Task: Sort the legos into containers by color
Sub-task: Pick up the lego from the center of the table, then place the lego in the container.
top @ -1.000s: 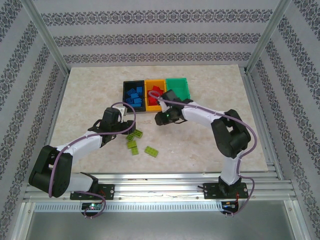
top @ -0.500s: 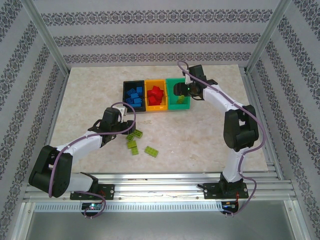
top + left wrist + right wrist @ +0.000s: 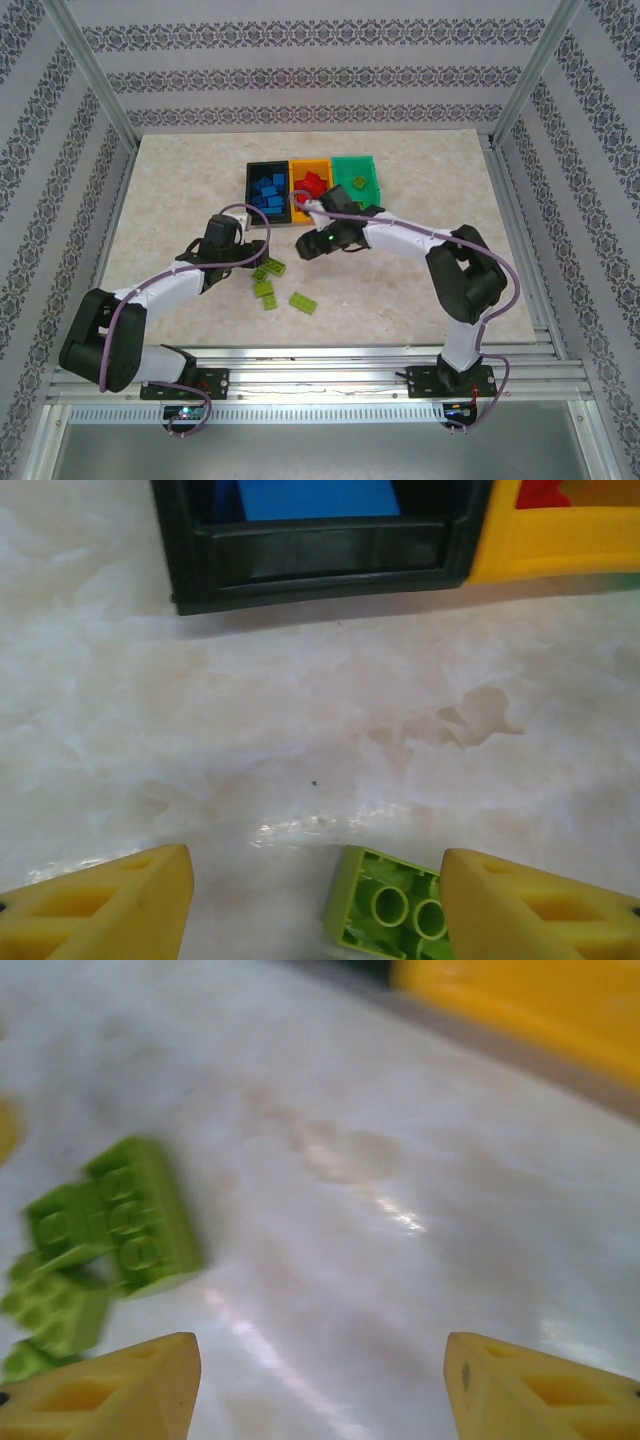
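The left gripper has its jaws spread wide and grips nothing. One lime lego lies between the yellow fingertips, nearer the right one and touching neither, with its hollow underside up. Ahead of these jaws is bare table, then the black bin with blue legos inside. The yellow bin is joined to it, ahead and to the right.

The right gripper also has its jaws spread, with only table between them. Ahead and to their left is a blurred cluster of lime legos. Ahead and to their right is the wall of the yellow bin.

From above, the left gripper and the right gripper are both on the near side of the bin row, close to each other. One lime lego is at the left jaws. Four more lie behind them, toward the arm bases. Beyond the jaws, the black bin holds blue legos and the yellow bin holds red legos. The green bin lies past the right gripper, with a lime piece in it.
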`<state>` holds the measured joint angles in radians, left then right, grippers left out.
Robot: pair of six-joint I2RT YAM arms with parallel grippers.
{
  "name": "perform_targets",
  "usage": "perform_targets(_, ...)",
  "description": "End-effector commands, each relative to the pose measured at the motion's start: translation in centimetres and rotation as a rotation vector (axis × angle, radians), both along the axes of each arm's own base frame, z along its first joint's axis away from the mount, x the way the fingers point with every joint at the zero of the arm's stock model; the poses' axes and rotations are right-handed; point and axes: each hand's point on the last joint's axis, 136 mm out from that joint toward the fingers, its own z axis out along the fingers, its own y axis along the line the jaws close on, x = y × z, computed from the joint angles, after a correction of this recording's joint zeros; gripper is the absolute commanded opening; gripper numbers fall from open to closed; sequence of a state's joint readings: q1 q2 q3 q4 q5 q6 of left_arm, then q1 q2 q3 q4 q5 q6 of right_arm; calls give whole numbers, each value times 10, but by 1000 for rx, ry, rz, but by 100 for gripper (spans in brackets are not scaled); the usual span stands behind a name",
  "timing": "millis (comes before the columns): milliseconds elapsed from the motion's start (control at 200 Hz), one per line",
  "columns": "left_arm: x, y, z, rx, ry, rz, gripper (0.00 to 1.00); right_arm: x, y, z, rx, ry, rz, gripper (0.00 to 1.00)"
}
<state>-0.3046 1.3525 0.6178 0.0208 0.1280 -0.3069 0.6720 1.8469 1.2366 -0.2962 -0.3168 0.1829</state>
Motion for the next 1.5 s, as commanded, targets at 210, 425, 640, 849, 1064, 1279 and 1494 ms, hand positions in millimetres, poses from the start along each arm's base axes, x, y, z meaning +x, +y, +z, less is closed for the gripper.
perform_targets(210, 6, 28, -7, -156, 56, 133, 66, -38, 74, -16, -9, -24, 249, 69)
perform_targets(425, 9, 36, -9, -333, 64, 164, 66, -31, 80, -30, -94, -57, 242, 71)
perform_targets(640, 11, 33, -8, -391, 63, 148, 66, -33, 74, -49, -162, -50, 229, 70)
perform_targets(849, 12, 32, -7, -397, 58, 142, 66, -32, 68, -61, -212, -58, 212, 65)
perform_targets(1064, 12, 30, -8, -407, 59, 134, 66, -27, 63, -49, -172, -66, 168, 41)
perform_targets(1279, 12, 29, -6, -412, 53, 127, 66, -3, 40, -19, -51, -54, 39, 37)
perform_targets(1494, 11, 30, -1, -403, 35, 127, 66, 41, -16, 22, 73, -101, -179, 37)
